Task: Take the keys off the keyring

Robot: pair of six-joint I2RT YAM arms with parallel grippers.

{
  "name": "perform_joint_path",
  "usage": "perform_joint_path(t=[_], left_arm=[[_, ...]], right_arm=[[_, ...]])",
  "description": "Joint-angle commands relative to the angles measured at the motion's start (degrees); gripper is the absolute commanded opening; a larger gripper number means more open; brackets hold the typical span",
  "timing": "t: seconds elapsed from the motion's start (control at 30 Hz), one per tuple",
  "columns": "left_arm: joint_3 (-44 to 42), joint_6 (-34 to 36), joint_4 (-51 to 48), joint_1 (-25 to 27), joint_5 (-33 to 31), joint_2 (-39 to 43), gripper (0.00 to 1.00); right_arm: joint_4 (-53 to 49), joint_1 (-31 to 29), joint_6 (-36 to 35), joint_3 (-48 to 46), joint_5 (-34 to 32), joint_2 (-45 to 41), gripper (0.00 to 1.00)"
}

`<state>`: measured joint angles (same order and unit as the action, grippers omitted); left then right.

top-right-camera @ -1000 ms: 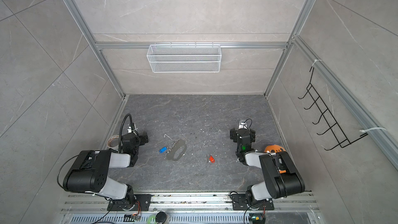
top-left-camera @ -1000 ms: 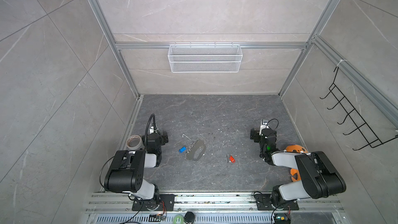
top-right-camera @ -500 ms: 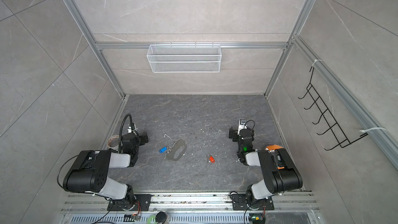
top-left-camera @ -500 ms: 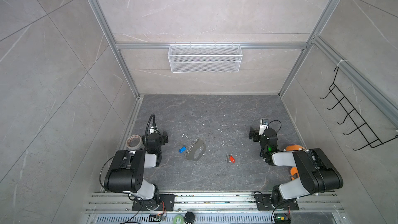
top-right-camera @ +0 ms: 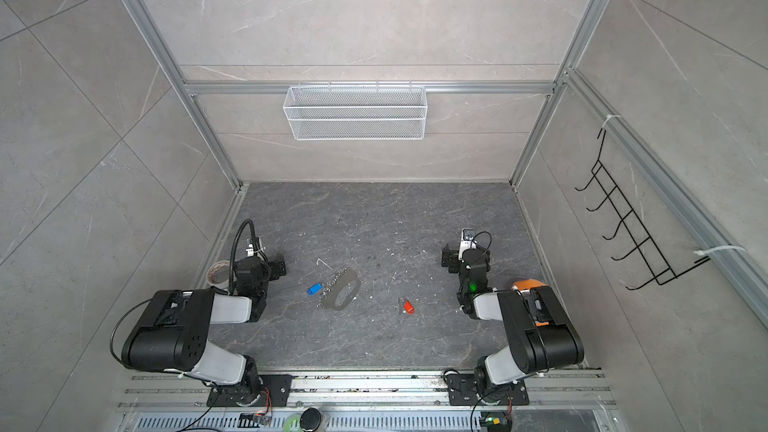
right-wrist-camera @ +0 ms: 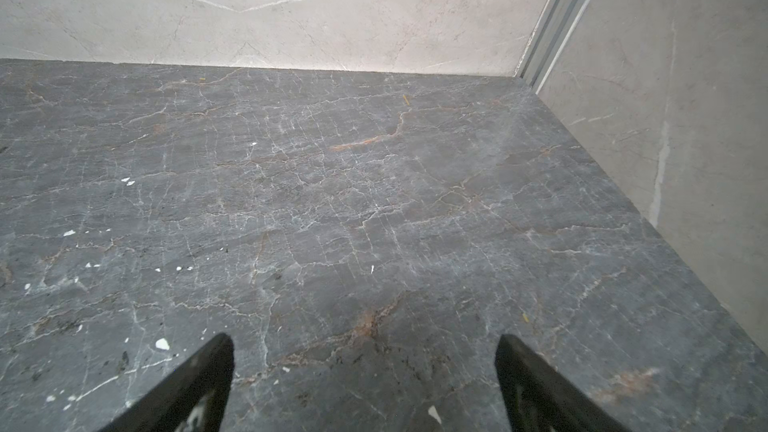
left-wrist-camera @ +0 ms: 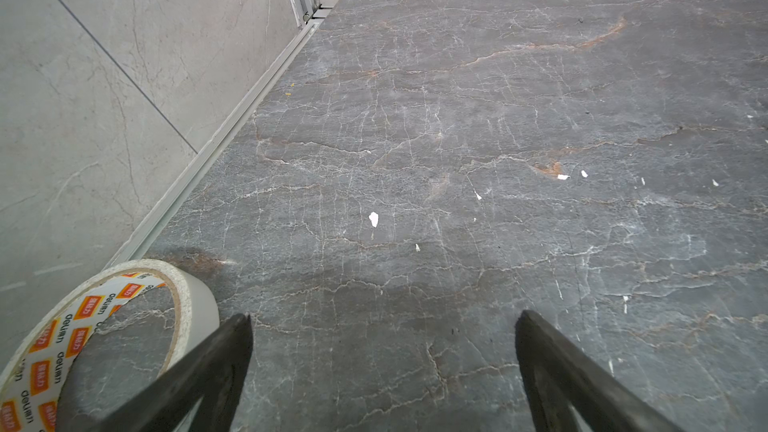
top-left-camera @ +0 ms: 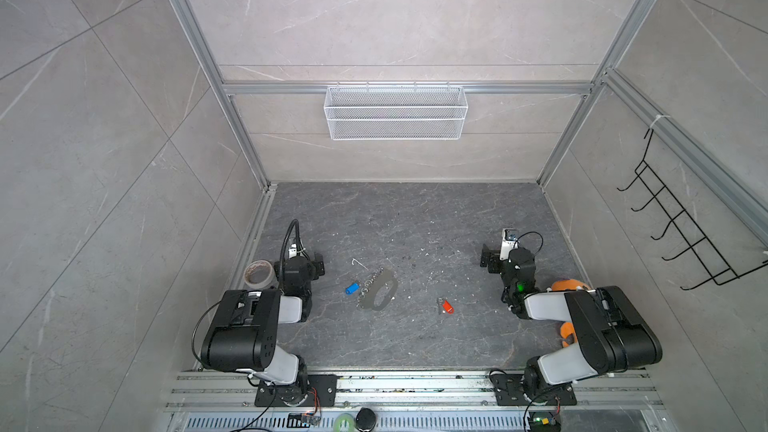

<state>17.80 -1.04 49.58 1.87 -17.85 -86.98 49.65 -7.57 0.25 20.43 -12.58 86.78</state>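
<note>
Floor (left-wrist-camera: 457, 160) open ahead of left tool (left-wrist-camera: 384, 315), agape beside tape roll (left-wrist-camera: 199, 305) at wall edge (left-wrist-camera: 232, 130); right tool (right-wrist-camera: 362, 336) likewise agape

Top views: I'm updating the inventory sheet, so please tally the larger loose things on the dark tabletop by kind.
Plastic-bodied keys: 2 (blue key, red key)
Keyring with grey tag: 1
Tape roll: 1
Orange object, partly hidden: 1
Total: 5
</note>
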Motion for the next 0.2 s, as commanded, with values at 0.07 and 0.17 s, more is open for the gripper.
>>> perform_joint_path(t=[0.07, 0.17], left_arm=[[1.07, 0.27, 3.15, -0.28, 0.09, 0.72, 1.00], [1.09, 0.31, 3.13, -0.29, 0.09, 0.69, 1.00]], right_arm=[[1.50, 0.10, 0.61, -0.29, 0.54, 0.15, 0.99], [1.50, 0.10, 0.55, -0.31, 0.54, 0.14, 0.99]])
